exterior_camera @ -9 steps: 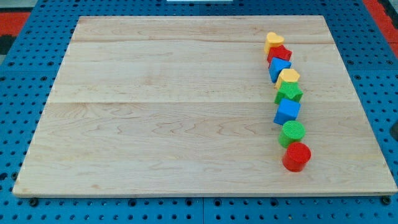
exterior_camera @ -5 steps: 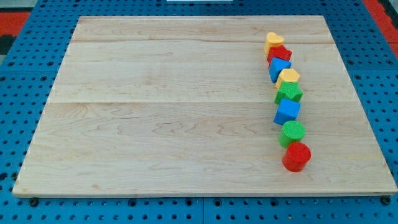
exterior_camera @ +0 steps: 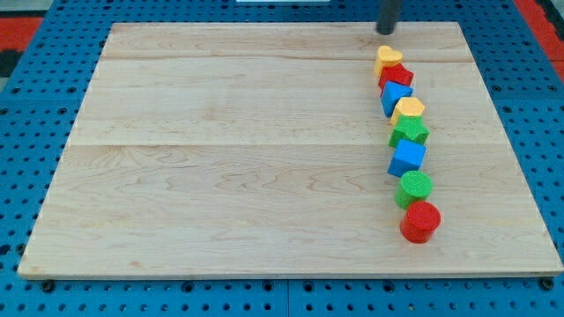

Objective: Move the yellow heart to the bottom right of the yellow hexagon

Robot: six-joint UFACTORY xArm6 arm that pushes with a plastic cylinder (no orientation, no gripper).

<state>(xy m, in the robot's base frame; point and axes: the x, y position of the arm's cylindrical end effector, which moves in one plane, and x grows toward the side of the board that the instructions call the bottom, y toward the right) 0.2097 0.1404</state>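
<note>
just below my tip (exterior_camera: 386, 32) — yellow heart (exterior_camera: 388, 58), untouched, no pincer visible

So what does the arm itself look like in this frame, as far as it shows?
Only a short stretch of the rod shows at the view's top: plain, straight, dark grey, with my tip at its blunt lower end. No cables, markings or joints are visible; the rest is cut off by the frame edge. It sits just above the yellow heart.

Bright, even light, soft short shadows, sharp focus except my blurred tip (exterior_camera: 386, 32).
</note>
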